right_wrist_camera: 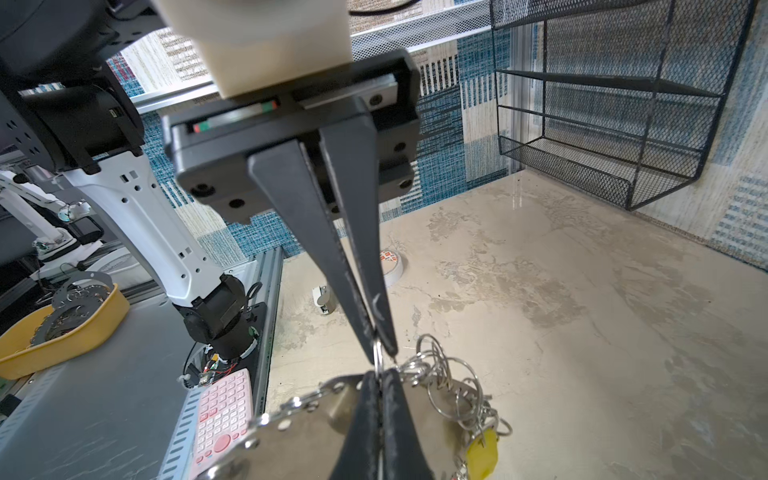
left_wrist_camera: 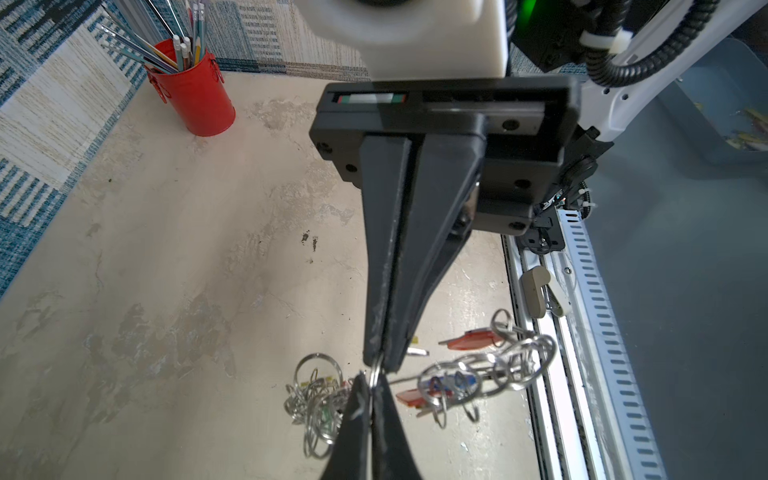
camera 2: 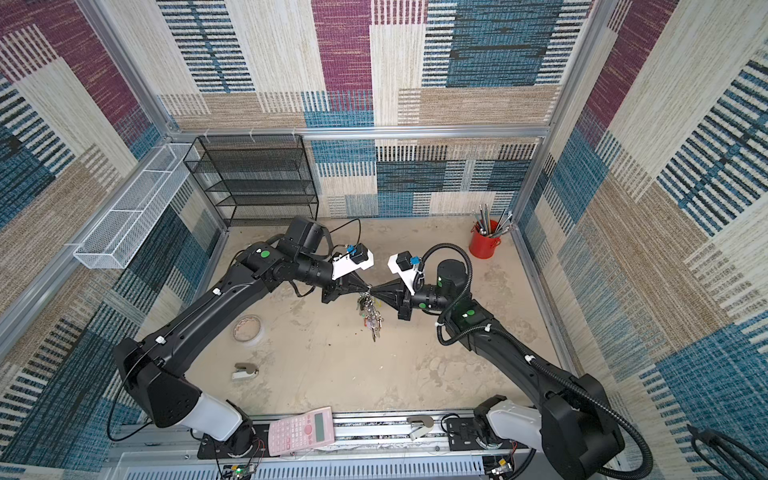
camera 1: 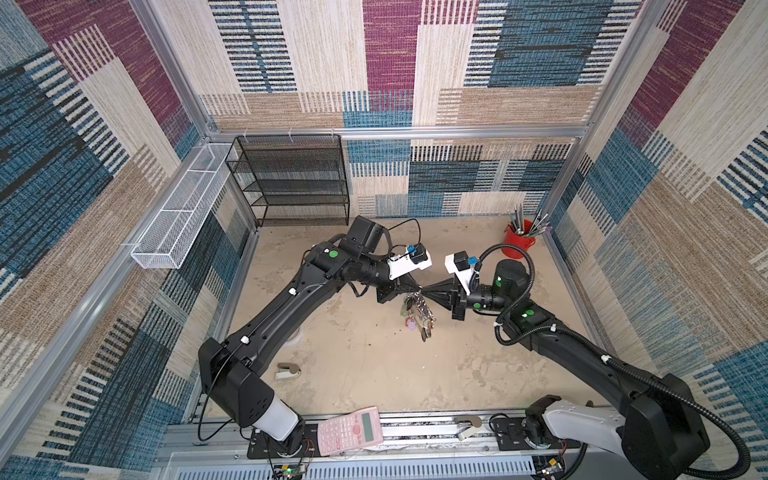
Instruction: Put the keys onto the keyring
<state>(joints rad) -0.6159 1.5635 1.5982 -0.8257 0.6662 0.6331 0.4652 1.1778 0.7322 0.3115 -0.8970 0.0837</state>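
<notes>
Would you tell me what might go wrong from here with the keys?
The left gripper and right gripper pinch one small silver ring by their tips alone; it may slip, dropping the hanging bunch onto the beige table. The large flat grey metal keyring dangles below and may swing or snag.

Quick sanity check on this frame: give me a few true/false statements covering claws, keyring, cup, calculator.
1. The left claw and right claw are both shut, tip to tip, on one small silver ring. True.
2. The keyring lies flat on the table, untouched. False: it hangs beneath the two claws.
3. The red cup holds pencils. True.
4. The pink calculator sits on the black mesh shelf. False: it lies on the front rail.
</notes>
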